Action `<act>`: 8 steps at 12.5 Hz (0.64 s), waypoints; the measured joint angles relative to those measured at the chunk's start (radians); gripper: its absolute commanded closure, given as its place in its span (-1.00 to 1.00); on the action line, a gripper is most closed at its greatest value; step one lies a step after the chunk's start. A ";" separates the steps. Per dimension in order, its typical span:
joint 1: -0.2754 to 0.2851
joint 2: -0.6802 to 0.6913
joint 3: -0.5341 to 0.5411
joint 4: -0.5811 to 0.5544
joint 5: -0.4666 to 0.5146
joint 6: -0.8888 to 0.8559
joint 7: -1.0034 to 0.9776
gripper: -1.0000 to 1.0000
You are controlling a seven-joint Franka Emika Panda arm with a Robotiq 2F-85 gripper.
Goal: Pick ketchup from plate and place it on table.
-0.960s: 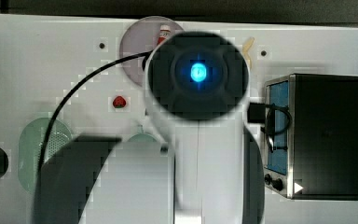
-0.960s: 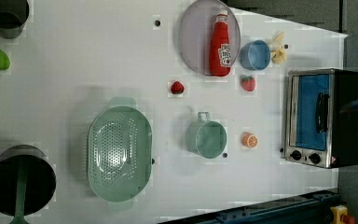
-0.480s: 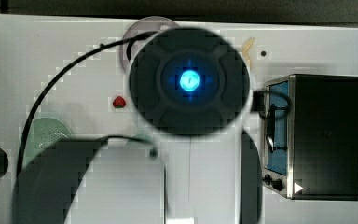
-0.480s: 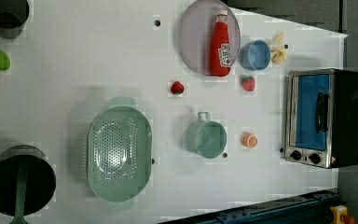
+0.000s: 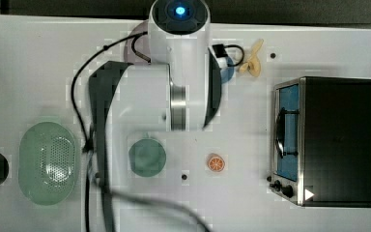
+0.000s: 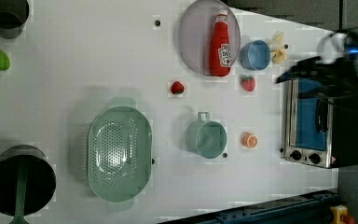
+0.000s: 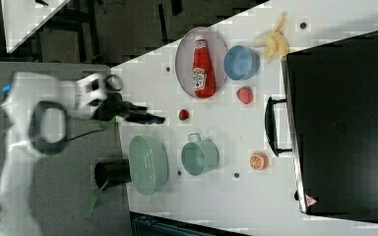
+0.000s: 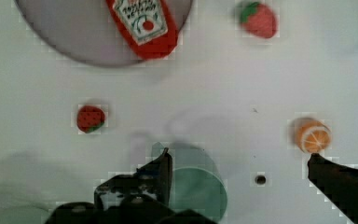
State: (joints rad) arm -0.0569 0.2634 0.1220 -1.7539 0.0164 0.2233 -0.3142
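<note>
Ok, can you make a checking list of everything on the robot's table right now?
Surface: white table, few small dark holes.
Job's things: ketchup lying on the plate, not yet picked.
Clutter: blue bowl, two strawberries, green cup, green basket, orange slice, banana, toaster oven.
Grippers: gripper open, holding nothing.
Cables: black cable along the arm.
Surroundings: dark pot.

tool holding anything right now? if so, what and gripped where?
Nothing is held. The tool is open with the green cup and table showing between its fingers in the wrist view, above the green cup. The ketchup lies untouched on the plate.
</note>
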 measured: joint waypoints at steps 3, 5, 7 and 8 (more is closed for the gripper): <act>0.010 0.148 0.002 -0.014 -0.022 0.099 -0.079 -1.00; 0.017 0.214 0.000 -0.025 -0.042 0.199 -0.112 -1.00; 0.026 0.262 -0.002 -0.021 -0.073 0.315 -0.125 -1.00; 0.032 0.286 -0.004 -0.016 -0.102 0.383 -0.152 -1.00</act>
State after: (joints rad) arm -0.0245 0.5493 0.1183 -1.7695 -0.0855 0.6064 -0.4661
